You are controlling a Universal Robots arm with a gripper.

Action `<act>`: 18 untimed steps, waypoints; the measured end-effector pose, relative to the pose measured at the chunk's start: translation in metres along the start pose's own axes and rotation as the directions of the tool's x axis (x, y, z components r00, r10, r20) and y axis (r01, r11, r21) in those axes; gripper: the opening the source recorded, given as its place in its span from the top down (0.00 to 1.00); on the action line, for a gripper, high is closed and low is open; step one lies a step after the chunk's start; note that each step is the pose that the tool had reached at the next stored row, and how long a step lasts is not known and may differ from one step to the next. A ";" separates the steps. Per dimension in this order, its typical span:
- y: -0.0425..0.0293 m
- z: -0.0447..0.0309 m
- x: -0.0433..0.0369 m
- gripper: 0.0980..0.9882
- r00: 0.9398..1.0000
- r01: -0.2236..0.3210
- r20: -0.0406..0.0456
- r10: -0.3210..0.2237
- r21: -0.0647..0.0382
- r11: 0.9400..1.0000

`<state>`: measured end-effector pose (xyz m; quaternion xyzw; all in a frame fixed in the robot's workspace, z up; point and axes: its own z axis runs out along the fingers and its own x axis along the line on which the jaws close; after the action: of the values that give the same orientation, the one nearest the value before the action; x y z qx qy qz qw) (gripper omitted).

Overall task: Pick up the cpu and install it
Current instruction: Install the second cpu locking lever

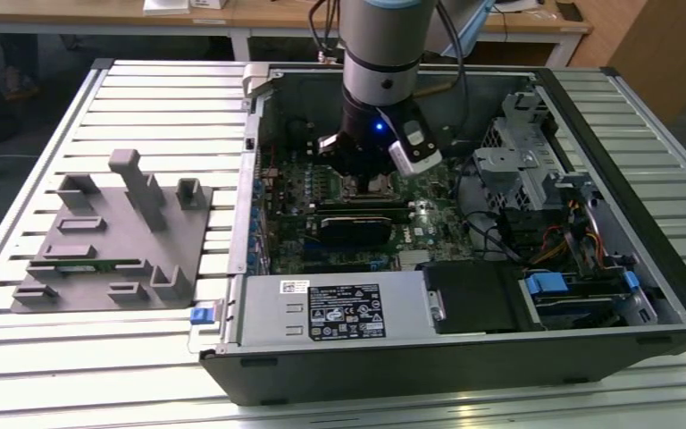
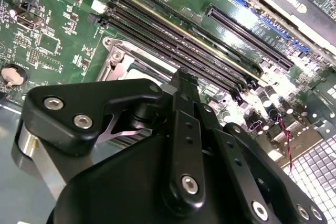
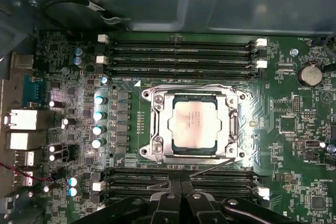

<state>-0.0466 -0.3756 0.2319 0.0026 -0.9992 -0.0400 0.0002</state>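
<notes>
A: The cpu (image 3: 195, 124) is the pale silver square. In the first wrist view it lies flat in the metal socket frame (image 3: 155, 124) in the middle of the green board (image 3: 294, 129).

B: Is anything holding it?

A: No. The gripper (image 3: 181, 184) is a bit away from it, over the long black memory slots (image 3: 178, 174) next to the frame. Its two black fingers (image 3: 171, 192) are pressed together with nothing between them.

B: What else is near the cpu?

A: More black memory slots (image 3: 178, 56) run along the other side of the frame. A row of small round silver cans (image 3: 98, 114) stands beside it. A round coin battery (image 3: 310, 75) sits farther off.

B: Where is the arm?

A: In the exterior view the arm (image 1: 381, 54) reaches down into the open computer case (image 1: 629, 295). The case lies on its side on a table of white slats (image 1: 33, 357). The gripper (image 1: 373, 183) hangs low over the board (image 1: 319, 201).

B: And outside the case?

A: A grey plastic tray (image 1: 104, 241) with blocks on it lies on the table, toward the exterior view's left, well apart from the arm.

B: What about the second wrist view?

A: There the closed fingers (image 2: 184, 85) point at the memory slots beside the socket frame (image 2: 118, 61).
</notes>
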 end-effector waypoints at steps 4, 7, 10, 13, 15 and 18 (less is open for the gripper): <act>-0.0001 0.0014 0.0002 0.99 1.000 0.000 0.000 0.000 0.000 1.000; -0.0002 0.0020 0.0002 0.99 1.000 0.000 0.000 0.000 0.000 1.000; -0.0002 0.0024 0.0002 0.99 1.000 0.000 0.000 0.000 0.000 1.000; -0.0002 0.0029 0.0002 0.99 1.000 0.000 0.000 0.000 -0.001 1.000; -0.0004 0.0033 0.0006 0.99 1.000 0.000 0.000 0.000 -0.001 1.000; -0.0006 0.0047 0.0024 0.99 1.000 0.000 0.000 0.000 -0.003 1.000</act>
<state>-0.0491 -0.3758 0.2271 0.0026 -0.9991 -0.0417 0.0002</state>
